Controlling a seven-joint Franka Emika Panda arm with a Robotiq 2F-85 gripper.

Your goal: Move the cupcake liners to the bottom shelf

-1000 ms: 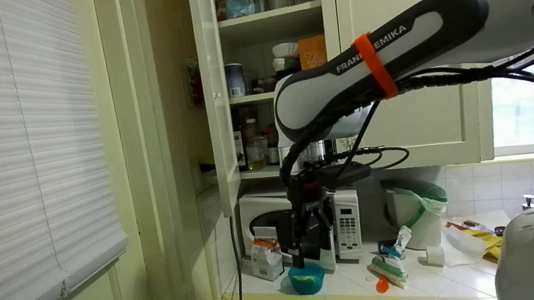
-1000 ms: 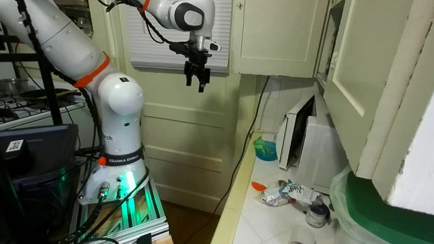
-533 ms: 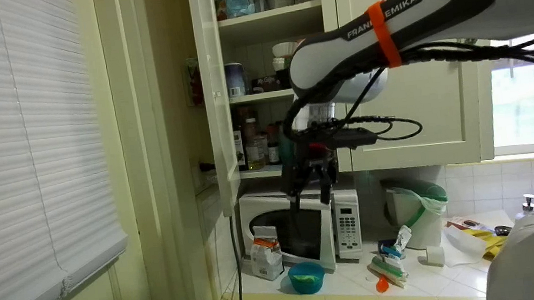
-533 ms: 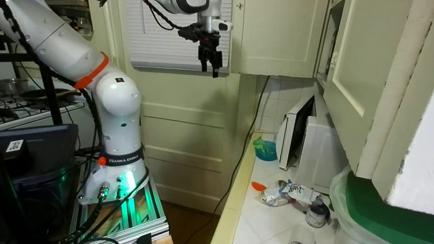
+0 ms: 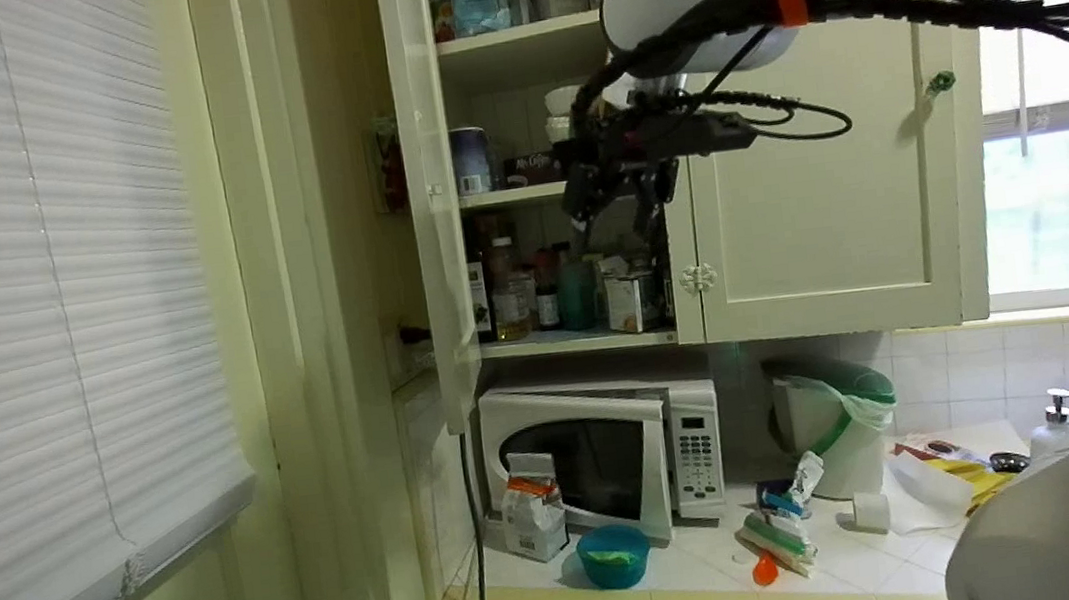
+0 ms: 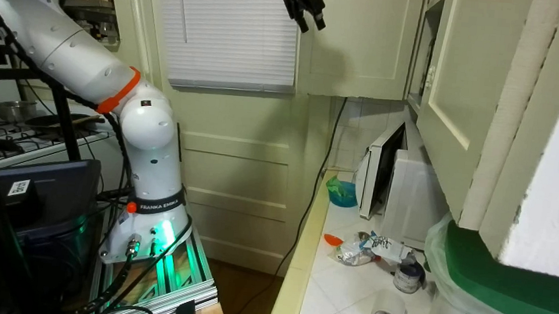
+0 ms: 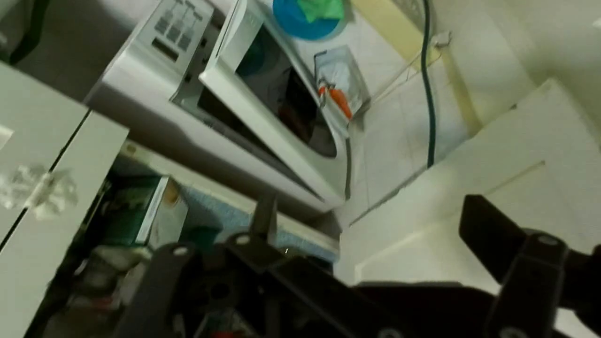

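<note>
The cupcake liners (image 5: 562, 101) are a small white bowl-like stack on the middle shelf (image 5: 508, 197) of the open cupboard. The arm and gripper hide their right side and base in an exterior view. They do not show in the wrist view. The bottom shelf (image 5: 550, 345) is the lowest white board, holding dark bottles and jars; its blue-lined board (image 7: 213, 204) shows in the wrist view. My gripper (image 5: 612, 226) is open and empty, fingers pointing down, in front of the cupboard between these shelves. It also shows in an exterior view (image 6: 312, 27) and the wrist view (image 7: 371, 206).
The open cupboard door (image 5: 433, 201) stands left of the shelves. A closed door (image 5: 811, 168) is to the right. Bottles (image 5: 507, 293) and a small box (image 5: 630, 299) stand on the bottom shelf. Below are a microwave (image 5: 579, 466), teal bowl (image 5: 615, 563) and bag (image 5: 534, 521).
My arm and gripper have risen from in front of the microwave to the level of the cupboard shelves. The gripper has tilted somewhat and stays open. The cupboard items have not moved.
</note>
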